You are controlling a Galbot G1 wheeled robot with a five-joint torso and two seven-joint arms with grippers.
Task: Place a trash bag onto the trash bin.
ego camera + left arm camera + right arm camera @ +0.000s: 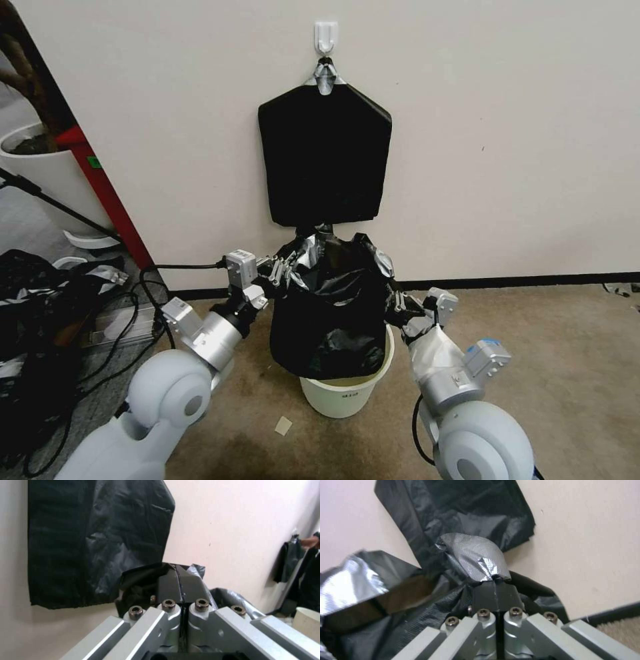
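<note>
The trash bag (330, 313) hangs spread between both arms, its lower part draped over and seemingly into the cream trash bin (343, 393), directly below the black pack (325, 157) hung on the wall. The left gripper (283, 270) pinches the bag's mouth on one side; the right gripper (395, 301) clamps the opposite edge, slightly lower.
</note>
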